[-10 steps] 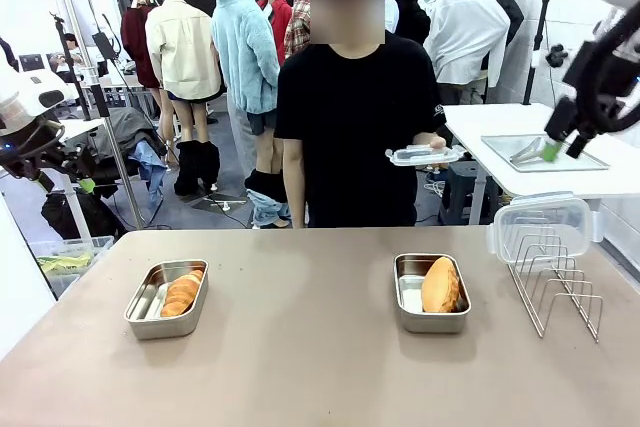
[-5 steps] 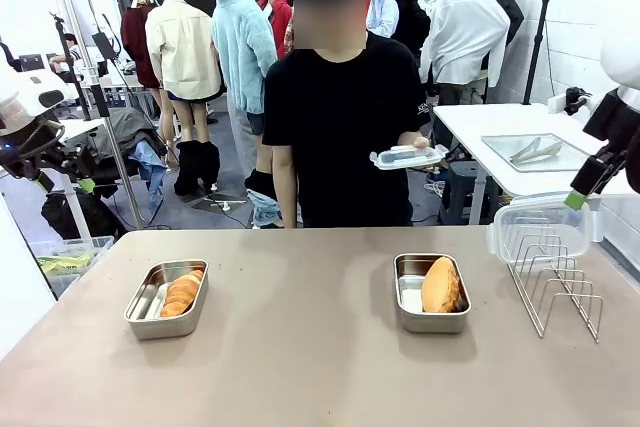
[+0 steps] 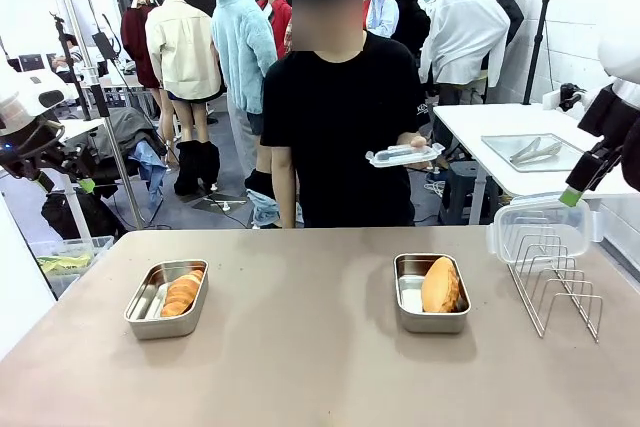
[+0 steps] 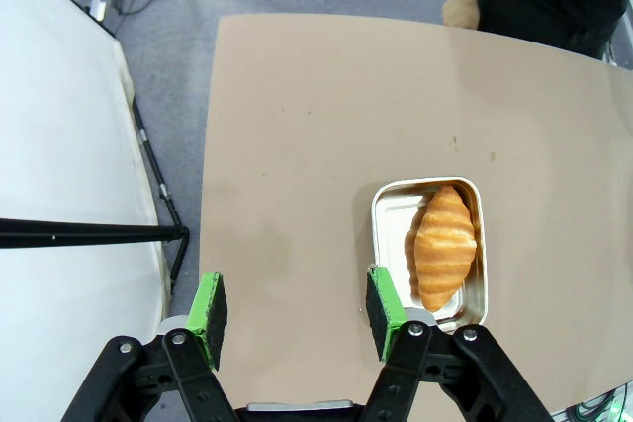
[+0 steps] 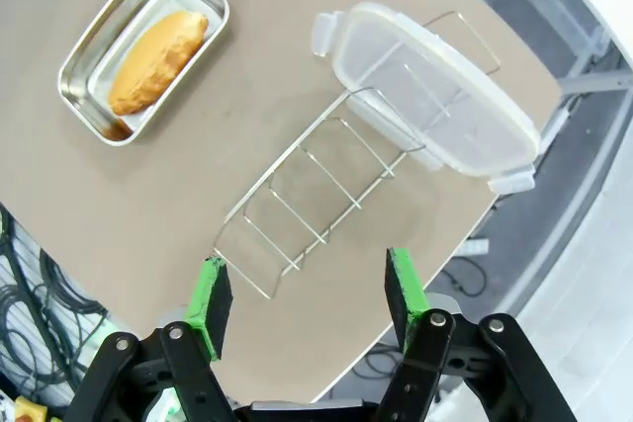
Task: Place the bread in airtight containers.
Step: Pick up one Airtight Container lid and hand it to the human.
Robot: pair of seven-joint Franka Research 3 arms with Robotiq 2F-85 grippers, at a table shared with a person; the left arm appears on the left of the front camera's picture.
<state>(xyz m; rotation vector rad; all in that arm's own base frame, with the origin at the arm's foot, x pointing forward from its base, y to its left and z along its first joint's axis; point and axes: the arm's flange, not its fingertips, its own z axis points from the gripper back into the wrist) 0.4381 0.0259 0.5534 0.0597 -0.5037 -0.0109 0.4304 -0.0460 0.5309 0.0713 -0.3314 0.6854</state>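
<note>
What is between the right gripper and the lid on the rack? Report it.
Nothing visible. The right gripper hangs open above the wire rack, with only open air down to the lid propped at the rack's end.

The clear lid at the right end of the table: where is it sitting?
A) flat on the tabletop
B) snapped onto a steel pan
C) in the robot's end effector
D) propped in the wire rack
D: the clear lid leans in the wire rack, apart from the open pan that holds the bun.
</note>
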